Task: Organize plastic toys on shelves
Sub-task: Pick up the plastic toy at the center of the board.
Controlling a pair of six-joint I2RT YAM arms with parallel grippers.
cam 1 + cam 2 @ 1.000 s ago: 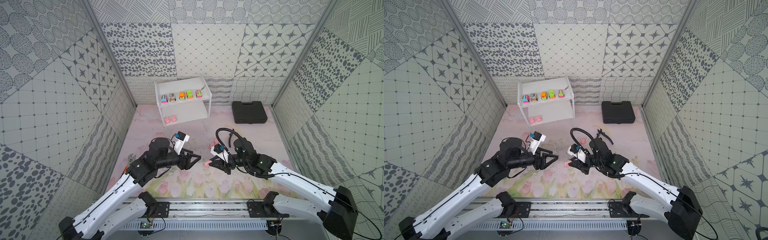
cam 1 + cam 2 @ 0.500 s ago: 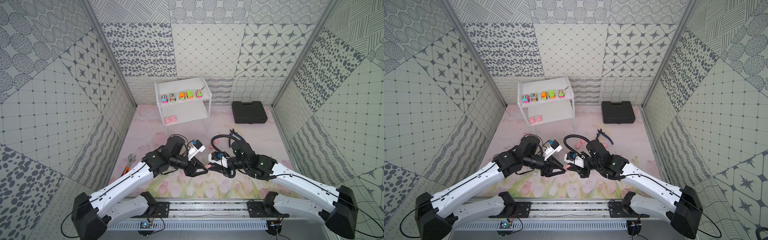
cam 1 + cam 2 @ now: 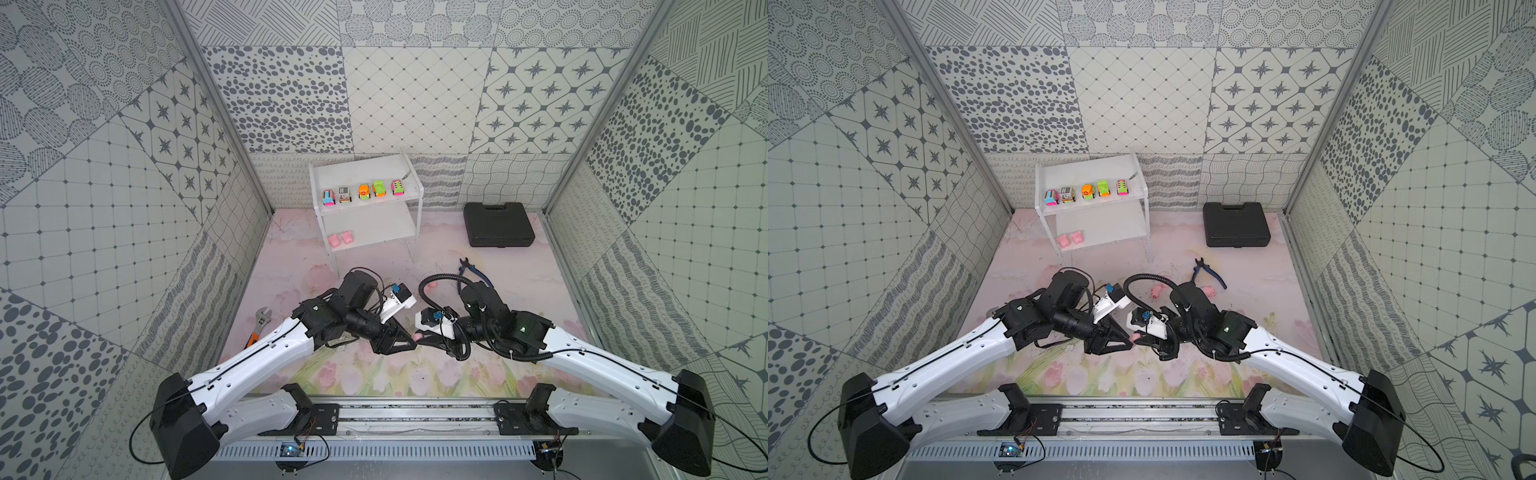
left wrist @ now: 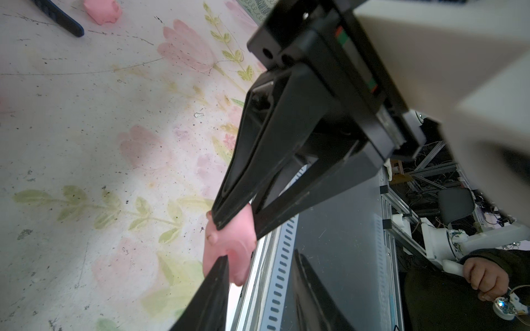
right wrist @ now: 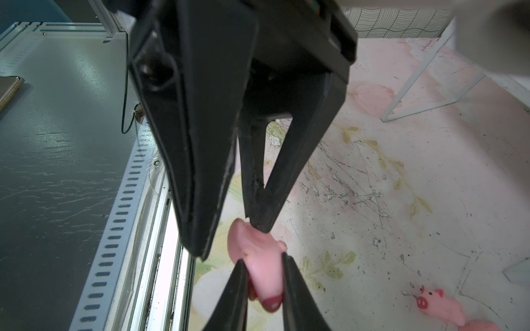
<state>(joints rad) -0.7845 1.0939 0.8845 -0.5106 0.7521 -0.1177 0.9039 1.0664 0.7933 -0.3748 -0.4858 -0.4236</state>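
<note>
- shelves: plain white.
- toy cars, upper board of the shelves: blue-and-pink, grey, orange, green, pink-and-green.
- two pigs, lower board of the shelves: pale pink.
- held pig, in front of the shelves: pink, dark red at one end.
- left end effector and right end effector: black.
- case beside the shelves: black.
- pliers, in front of the shelves: blue handles.
- wrench: orange handle.
- table: pale pink, printed with tulips and green leaves.
- walls: white with grey dots, stars and grids.

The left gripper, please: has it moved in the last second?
Yes. The left gripper has moved away from the white rack, toward the front rail, up to the pink pig in the right gripper.
</note>
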